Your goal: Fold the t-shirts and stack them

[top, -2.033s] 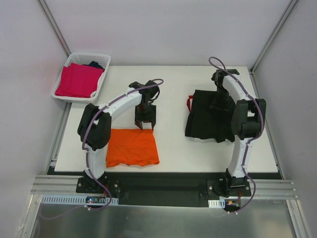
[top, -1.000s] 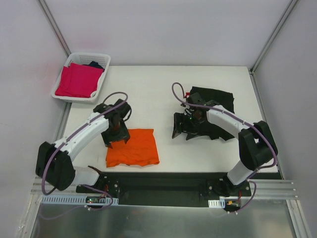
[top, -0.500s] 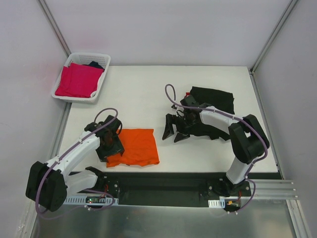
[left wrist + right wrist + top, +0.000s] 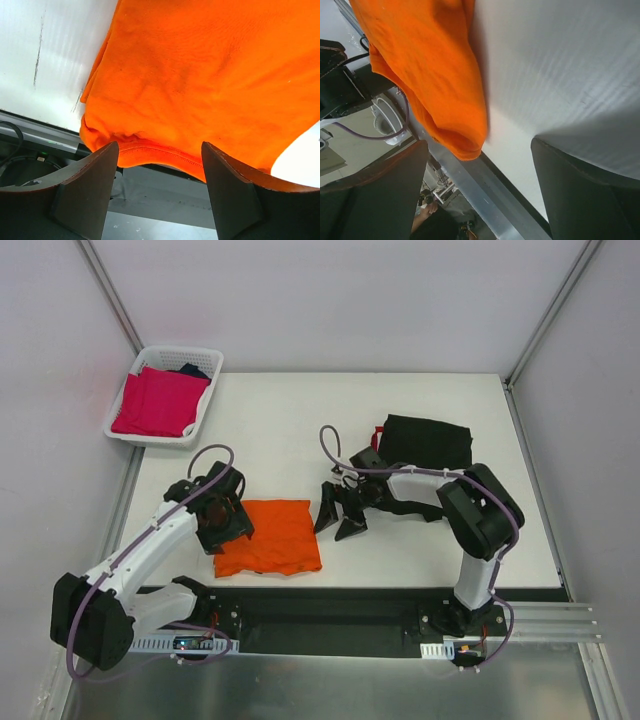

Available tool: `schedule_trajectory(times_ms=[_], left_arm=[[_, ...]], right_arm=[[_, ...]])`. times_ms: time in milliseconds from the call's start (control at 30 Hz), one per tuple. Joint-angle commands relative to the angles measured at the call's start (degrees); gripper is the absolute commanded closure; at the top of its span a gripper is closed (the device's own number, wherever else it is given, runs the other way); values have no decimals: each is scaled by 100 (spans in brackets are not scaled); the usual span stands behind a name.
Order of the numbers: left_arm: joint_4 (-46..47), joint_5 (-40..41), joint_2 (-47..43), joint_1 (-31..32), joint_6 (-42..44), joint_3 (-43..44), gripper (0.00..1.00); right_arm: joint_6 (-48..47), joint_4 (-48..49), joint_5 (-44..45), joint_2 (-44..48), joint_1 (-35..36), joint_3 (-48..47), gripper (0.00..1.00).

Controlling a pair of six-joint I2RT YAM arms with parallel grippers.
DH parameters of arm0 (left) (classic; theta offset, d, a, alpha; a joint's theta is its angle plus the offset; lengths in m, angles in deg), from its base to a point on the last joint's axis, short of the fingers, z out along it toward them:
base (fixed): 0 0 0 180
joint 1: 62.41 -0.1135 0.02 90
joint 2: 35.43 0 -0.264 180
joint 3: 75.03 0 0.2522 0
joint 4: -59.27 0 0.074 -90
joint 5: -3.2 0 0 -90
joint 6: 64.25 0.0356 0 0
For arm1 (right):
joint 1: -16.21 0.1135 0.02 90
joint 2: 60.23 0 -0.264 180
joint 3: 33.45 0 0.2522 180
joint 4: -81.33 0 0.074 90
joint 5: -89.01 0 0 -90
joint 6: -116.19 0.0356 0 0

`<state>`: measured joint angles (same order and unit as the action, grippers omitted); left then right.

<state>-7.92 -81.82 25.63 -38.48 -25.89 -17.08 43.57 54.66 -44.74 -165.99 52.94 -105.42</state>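
The bright orange t-shirt (image 4: 272, 537) lies folded near the table's front edge. My left gripper (image 4: 224, 524) sits low at its left edge and is open. In the left wrist view the orange t-shirt (image 4: 200, 75) has its hem just past the left gripper (image 4: 160, 200), with nothing between the fingers. My right gripper (image 4: 338, 513) stands open just right of the shirt, and in its wrist view the orange t-shirt (image 4: 425, 70) is ahead of the right gripper (image 4: 480, 200). A black t-shirt (image 4: 427, 443) with red trim lies folded at the back right. A magenta t-shirt (image 4: 158, 403) fills the basket.
The white lattice basket (image 4: 205, 358) hangs off the table's far left corner, with a dark cloth (image 4: 192, 370) behind the magenta shirt. The white table (image 4: 280, 420) ends at a black and metal rail (image 4: 330, 605) just in front of the orange shirt.
My right gripper left the black t-shirt and swept left to the orange shirt's right side. My left gripper moved from behind the orange shirt to its left edge.
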Motion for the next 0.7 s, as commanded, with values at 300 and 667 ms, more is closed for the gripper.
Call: schedule_trajectory(times_ms=[300, 667], left_arm=[[-133, -690, 1189, -28, 13, 274, 34], [-344, -752, 864, -37, 128, 100, 34]], right_arm=[[669, 1264, 77, -928, 572, -277, 11], [1144, 1695, 165, -1483, 1038, -981, 13]])
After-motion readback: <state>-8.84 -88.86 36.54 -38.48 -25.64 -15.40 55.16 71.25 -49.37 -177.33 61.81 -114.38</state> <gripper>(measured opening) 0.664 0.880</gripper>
